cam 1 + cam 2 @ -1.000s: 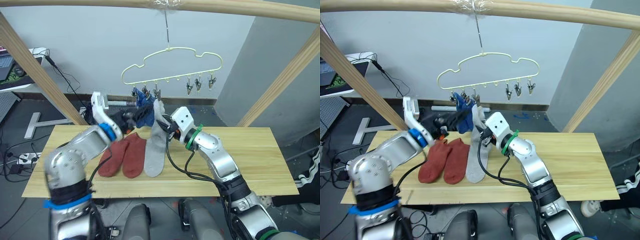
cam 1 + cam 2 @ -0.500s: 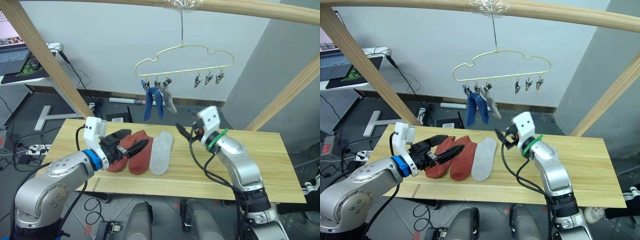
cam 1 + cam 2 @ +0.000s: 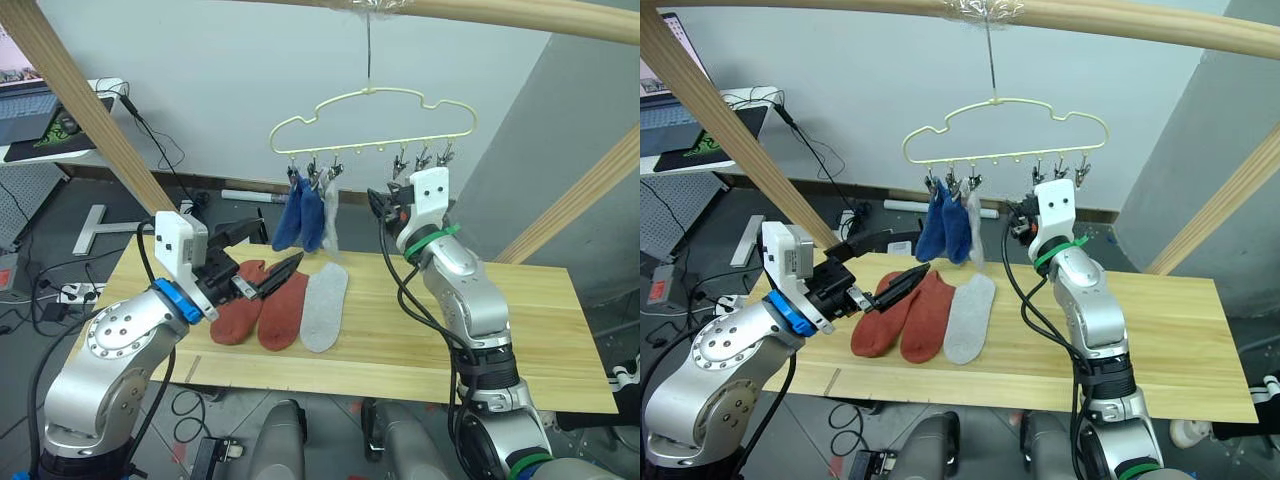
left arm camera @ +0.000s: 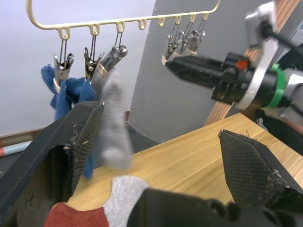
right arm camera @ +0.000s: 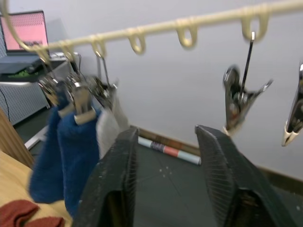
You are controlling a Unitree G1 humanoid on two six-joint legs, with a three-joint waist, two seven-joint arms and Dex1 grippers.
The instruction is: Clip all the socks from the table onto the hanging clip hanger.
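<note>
The cream clip hanger (image 3: pixel 372 112) hangs from the wooden rail. Two blue socks (image 3: pixel 298 214) and one grey sock (image 3: pixel 330 222) hang from its left clips; the three right clips (image 3: pixel 422 158) are empty. On the table (image 3: pixel 500 320) two rust-red socks (image 3: pixel 262 306) and a grey sock (image 3: pixel 325 306) lie side by side. My left gripper (image 3: pixel 280 242) is open with nothing in it, above the red socks and below the hung ones. Up just below the empty clips (image 5: pixel 239 101), my right gripper (image 5: pixel 166 128) is open and holds nothing.
Slanted wooden posts (image 3: pixel 85 105) of the rail frame stand at the table's far left and right (image 3: pixel 575 200). A white desk with a laptop (image 3: pixel 40 105) is behind on the left. The table's right half (image 3: pixel 1180 340) is bare wood.
My right gripper has let go of the grey sock, which now hangs clipped. My left gripper moved over the red socks, and my right one rose to the empty clips. The camera also shifted.
</note>
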